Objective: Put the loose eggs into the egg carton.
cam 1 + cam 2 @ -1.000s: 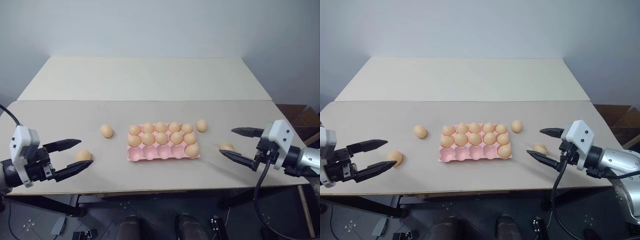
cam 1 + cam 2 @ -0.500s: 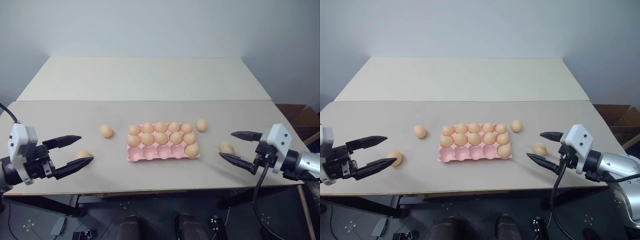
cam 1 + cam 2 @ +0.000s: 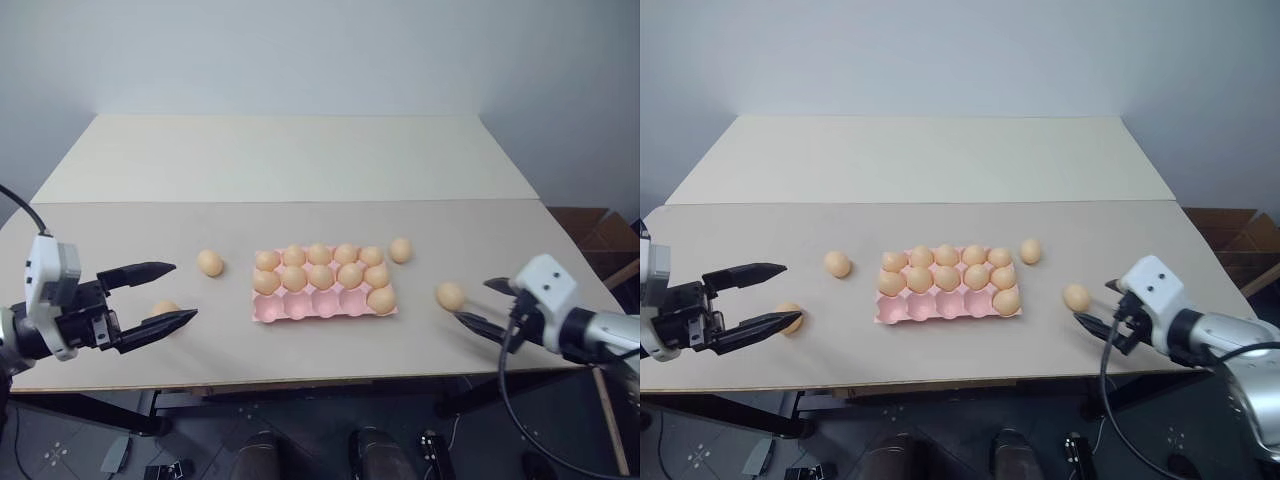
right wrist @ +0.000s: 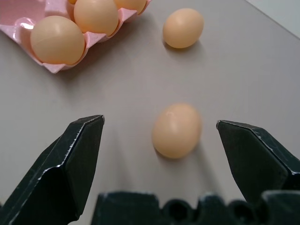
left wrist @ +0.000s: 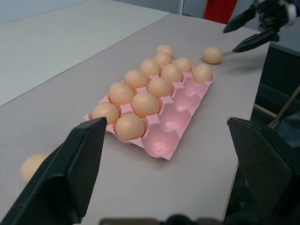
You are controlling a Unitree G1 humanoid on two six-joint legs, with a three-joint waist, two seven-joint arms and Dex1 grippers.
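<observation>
Head view: the egg carton [image 3: 325,290] sits mid-counter [image 3: 300,160], near row mostly unfilled. Loose eggs [image 3: 210,263] lie either side of it. Left tool [image 3: 160,296] and right tool [image 3: 487,306] both gape, empty.

Left wrist view: carton ahead.

Right wrist view: one egg [image 4: 176,130] lies between spread fingers [image 4: 75,154], untouched.
</observation>
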